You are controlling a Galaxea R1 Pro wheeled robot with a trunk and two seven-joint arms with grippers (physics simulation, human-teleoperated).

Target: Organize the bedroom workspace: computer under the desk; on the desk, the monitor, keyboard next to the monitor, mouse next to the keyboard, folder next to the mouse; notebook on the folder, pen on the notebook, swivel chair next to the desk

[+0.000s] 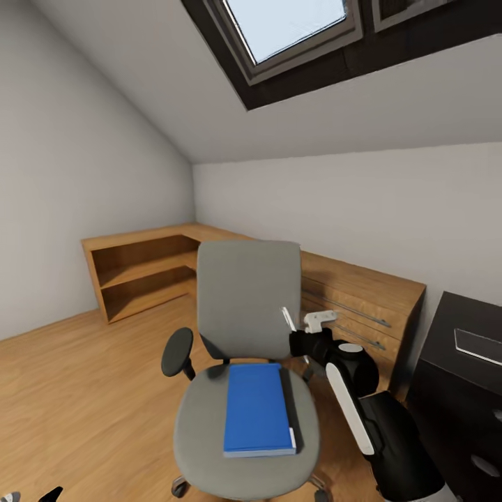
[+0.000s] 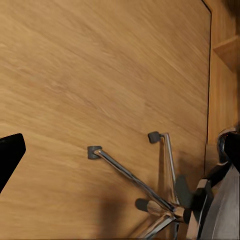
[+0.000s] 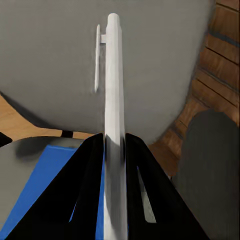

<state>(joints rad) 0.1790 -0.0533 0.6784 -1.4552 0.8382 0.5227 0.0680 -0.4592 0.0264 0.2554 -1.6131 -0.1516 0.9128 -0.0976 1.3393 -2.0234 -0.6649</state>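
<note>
On the grey upholstered swivel chair [image 1: 244, 418] lies the flat bright blue folder [image 1: 256, 410]; right gripper [image 3: 114, 150] jaws clench the thin silver-white pen [image 3: 113, 85]; left jaws' state cannot be told.

Glossy black right arm [image 1: 390, 425] with white side panel, rounded joints, white wrist bracket, black wedge-shaped fingers [image 3: 87, 200].

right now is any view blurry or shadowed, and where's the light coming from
Head view: sharp; daylight enters through the skylight, and the folder lies evenly lit on the swivel chair. Left wrist view: floor grain looks smeared; soft shadow under the chair's chrome base. Right wrist view: the pen looks soft near the right gripper.
</note>
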